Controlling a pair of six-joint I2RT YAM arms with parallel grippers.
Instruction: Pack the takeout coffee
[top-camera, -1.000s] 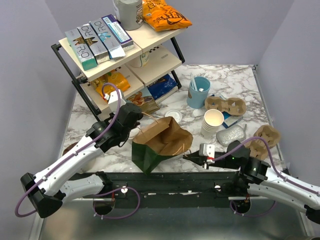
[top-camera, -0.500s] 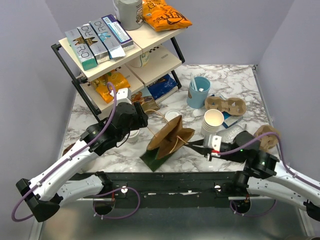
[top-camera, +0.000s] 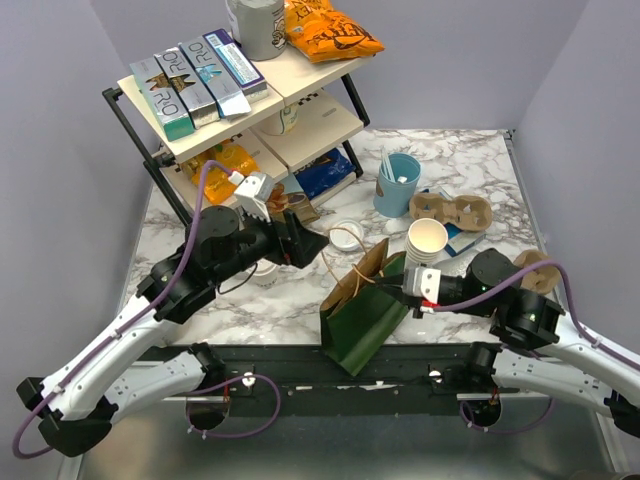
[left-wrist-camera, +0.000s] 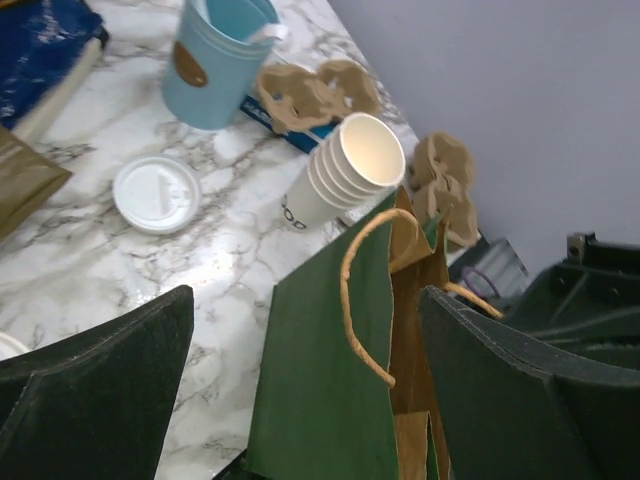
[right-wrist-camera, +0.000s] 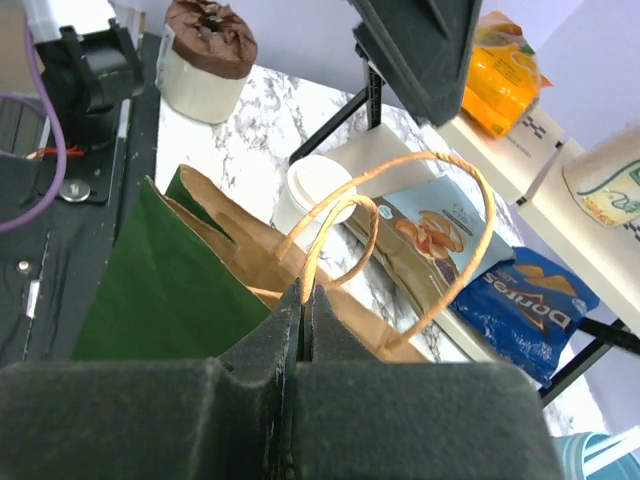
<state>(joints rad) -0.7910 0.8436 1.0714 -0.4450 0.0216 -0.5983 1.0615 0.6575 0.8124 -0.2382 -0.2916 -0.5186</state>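
The takeout coffee (right-wrist-camera: 316, 186), a small cream cup with a white lid, stands on the marble beyond the bag; from above it (top-camera: 263, 272) peeks out under my left arm. A green paper bag (top-camera: 362, 315) with a brown inside hangs tilted over the table's front edge. My right gripper (top-camera: 396, 290) is shut on one of its twine handles (right-wrist-camera: 330, 225), pinched between the fingertips (right-wrist-camera: 296, 300). My left gripper (top-camera: 310, 243) hangs open above the table, left of the bag, holding nothing. In the left wrist view the bag (left-wrist-camera: 330, 390) and its other handle lie below that gripper (left-wrist-camera: 305, 300).
A black shelf rack (top-camera: 165, 175) with snack boxes and chip bags fills the back left. A light blue cup (top-camera: 397, 183), a stack of lidless cups (top-camera: 424, 246), cardboard cup carriers (top-camera: 452, 210) and a loose white lid (top-camera: 347, 232) lie behind and right of the bag.
My left gripper has let go of the bag, opened wide and risen. My right gripper has lifted the bag by its handle.
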